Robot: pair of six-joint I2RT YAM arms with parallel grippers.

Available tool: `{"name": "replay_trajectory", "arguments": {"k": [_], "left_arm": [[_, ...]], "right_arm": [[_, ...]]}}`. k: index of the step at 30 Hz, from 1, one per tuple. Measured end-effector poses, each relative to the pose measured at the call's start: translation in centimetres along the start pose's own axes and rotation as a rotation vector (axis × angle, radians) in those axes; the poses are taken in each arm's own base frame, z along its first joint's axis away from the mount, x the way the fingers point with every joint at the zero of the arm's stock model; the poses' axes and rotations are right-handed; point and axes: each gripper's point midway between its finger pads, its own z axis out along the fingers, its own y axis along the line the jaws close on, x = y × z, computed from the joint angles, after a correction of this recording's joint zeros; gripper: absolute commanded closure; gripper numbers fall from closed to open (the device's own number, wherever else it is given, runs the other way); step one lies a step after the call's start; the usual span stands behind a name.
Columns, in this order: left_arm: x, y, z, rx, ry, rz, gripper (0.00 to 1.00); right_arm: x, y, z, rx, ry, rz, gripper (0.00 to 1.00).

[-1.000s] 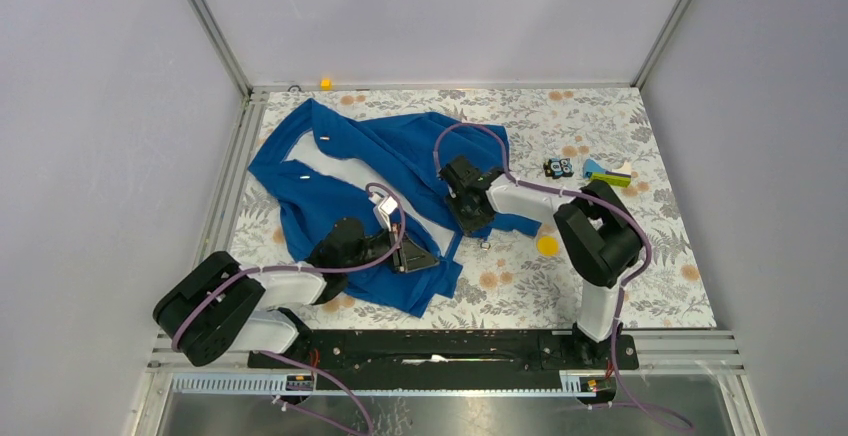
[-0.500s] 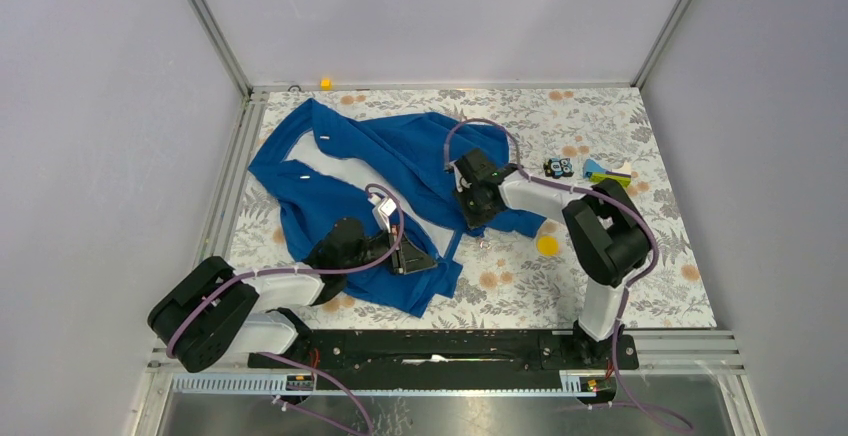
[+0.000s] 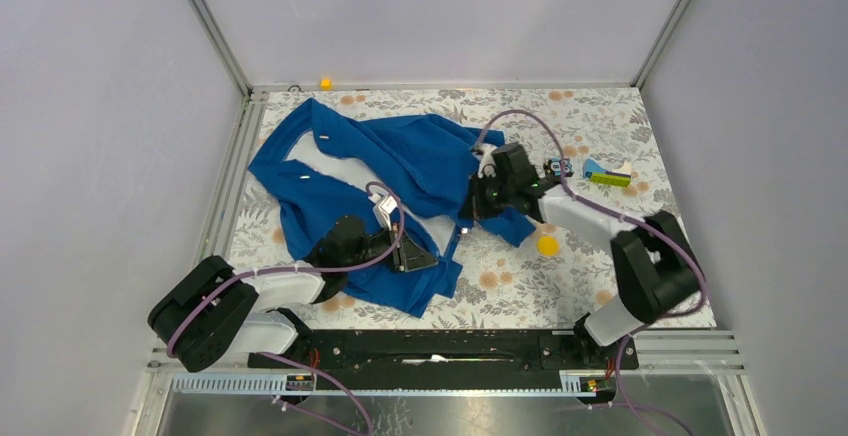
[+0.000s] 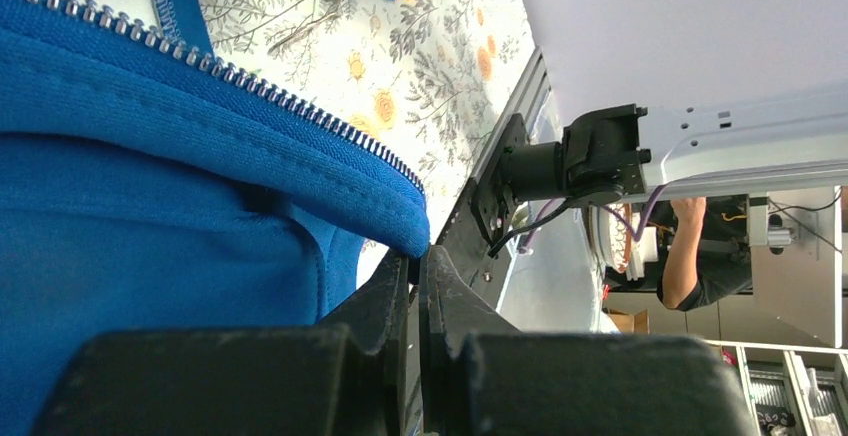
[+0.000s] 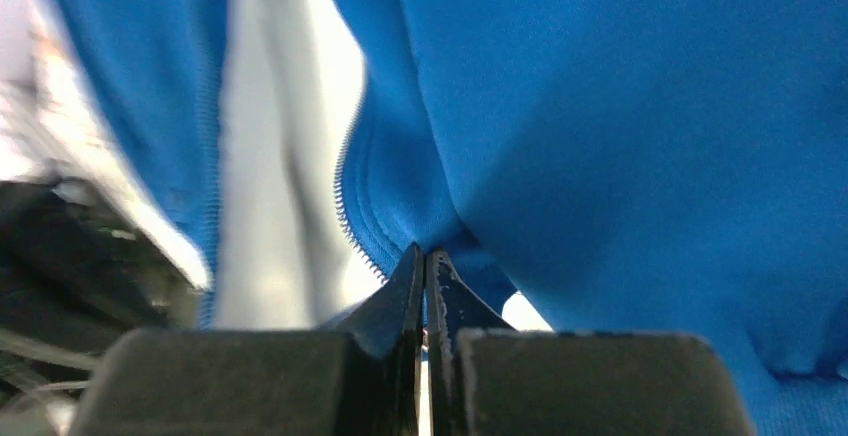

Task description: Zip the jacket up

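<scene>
The jacket (image 3: 420, 156) lay on the left half of the worktop (image 3: 600, 286), its front open, white lining showing and zipper rows apart. I judged nothing zipped yet; joining the ends and running the pull remained. My left end effector (image 4: 415, 261) was clenched on the hem beside one zipper row. My right end effector (image 5: 425, 256) pinched the other front edge. The jacket's long axis ran from its collar near the far-left corner to its hem toward the near edge.
</scene>
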Motion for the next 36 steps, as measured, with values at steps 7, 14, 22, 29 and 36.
{"name": "replay_trajectory", "arguments": {"k": [7, 14, 22, 29, 36], "left_arm": [[-1.0, -1.1, -0.7, 0.037, -0.078, 0.01, 1.0], [-2.8, -1.7, -1.5, 0.025, -0.191, 0.031, 1.0], [-3.7, -1.3, -1.4, -0.007, -0.223, 0.102, 1.0], [-5.9, -1.4, -1.9, -0.06, -0.299, 0.225, 1.0], [-7.0, -0.7, -0.1, -0.11, -0.259, 0.285, 1.0]], "right_arm": [[-3.0, 4.3, -3.2, -0.341, -0.24, 0.285, 1.0], [-2.3, 6.8, -2.9, -0.632, -0.219, 0.562, 1.0], [-3.9, 9.7, -6.1, -0.879, -0.258, 0.566, 1.0], [-4.0, 10.6, -7.5, -0.943, -0.25, 0.55, 1.0], [-3.2, 10.4, -6.9, -0.883, -0.23, 0.507, 1.0]]}}
